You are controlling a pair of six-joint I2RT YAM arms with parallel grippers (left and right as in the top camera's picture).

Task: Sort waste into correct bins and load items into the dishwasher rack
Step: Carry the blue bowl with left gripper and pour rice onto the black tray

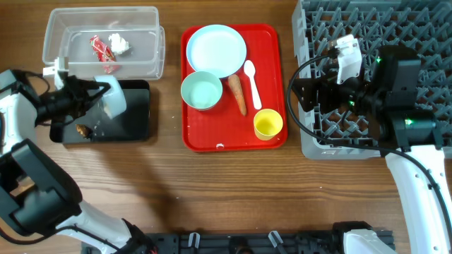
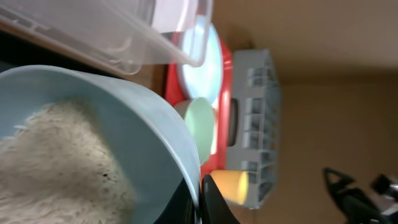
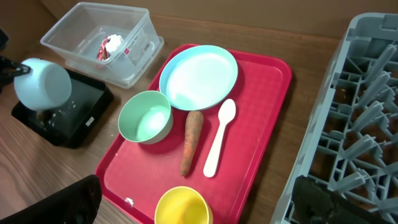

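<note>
My left gripper (image 1: 104, 90) is shut on the rim of a pale blue bowl (image 1: 115, 99) and holds it tilted over the shallow black tub (image 1: 135, 121). The left wrist view shows white rice (image 2: 56, 162) still in that bowl (image 2: 146, 124), with the jaws (image 2: 200, 200) pinching its rim. A brown lump (image 1: 82, 130) lies in the black tub. The clear tub (image 1: 145, 42) holds the red wrapper (image 1: 102, 48) and the tissue (image 1: 119, 44). My right gripper (image 1: 300, 92) is open and empty at the grey rack's (image 1: 395, 28) left edge, and its fingers (image 3: 193, 208) are clear of the yellow cup (image 3: 180, 208).
The red tray (image 1: 212, 139) holds the plate (image 1: 215, 49), a second bowl (image 1: 202, 90), the carrot (image 1: 237, 94), the white spoon (image 1: 252, 82) and the yellow cup (image 1: 268, 123). The tray lies between the tubs and the rack.
</note>
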